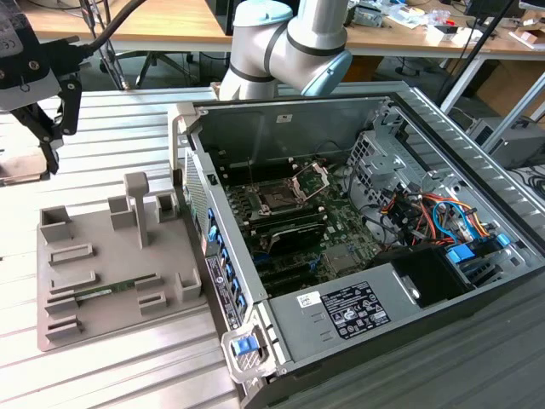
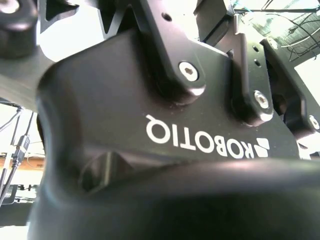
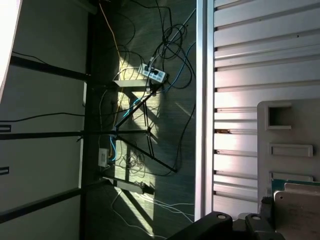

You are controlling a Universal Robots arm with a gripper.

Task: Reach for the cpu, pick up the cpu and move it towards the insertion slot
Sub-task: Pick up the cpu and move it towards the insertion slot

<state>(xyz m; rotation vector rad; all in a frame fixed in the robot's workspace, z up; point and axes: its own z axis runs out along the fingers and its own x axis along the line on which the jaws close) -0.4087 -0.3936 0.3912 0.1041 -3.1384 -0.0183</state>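
Pincer [image 1: 43, 152] is at the exterior view's far left, up off the ribbed metal surface [image 1: 119, 128]. It's narrow, closed on the cpu [image 1: 19, 166], a pale tan square at its fingertips, partly cut off by the frame edge. In the first wrist view the cpu [image 3: 297, 215] reads as a pale metal plate w/ a thin green-tan rim, in front of the grey tray [image 3: 285, 132].

In the exterior view the tray [image 1: 98, 251] lies flat on the surface, just beside the open case [image 1: 281, 128], on the case's exterior-view left. A green memory stick [image 1: 115, 291] lies in one of the tray's long recesses.

Slot [image 1: 277, 202] is on the board [image 1: 341, 247] inside the case: a dark square socket, w/ its silver clamp frame [image 1: 311, 177] swung up & open. Cpu & slot are well apart, w/ the tray & the case's side wall btwn them. Arm [image 1: 289, 43] curves over the back of the case.
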